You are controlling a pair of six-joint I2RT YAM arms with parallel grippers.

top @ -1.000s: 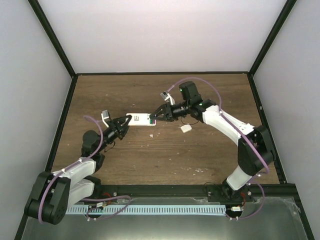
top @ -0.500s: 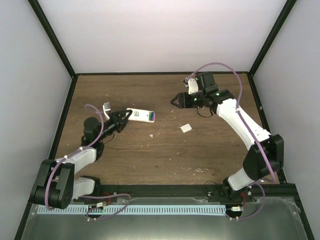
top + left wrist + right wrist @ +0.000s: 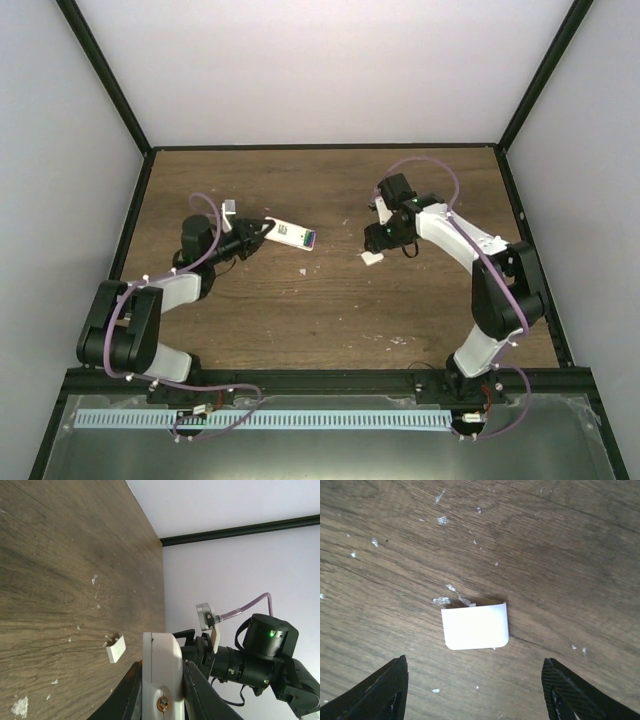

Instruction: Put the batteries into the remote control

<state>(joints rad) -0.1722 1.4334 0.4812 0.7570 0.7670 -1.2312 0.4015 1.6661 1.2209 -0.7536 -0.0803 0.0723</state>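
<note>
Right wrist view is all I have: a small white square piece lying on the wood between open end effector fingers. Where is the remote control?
Observer: The left end effector is shut on one end of the remote control, off to the left of that white square piece in the top view.
Operator: Any sign of the batteries?
Observer: The batteries show as purple and green at the remote's free end; I cannot tell whether they are fully seated.

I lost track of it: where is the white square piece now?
The white square piece lies on the table, right of centre in the top view, under the open right gripper, apart from the remote control.
</note>
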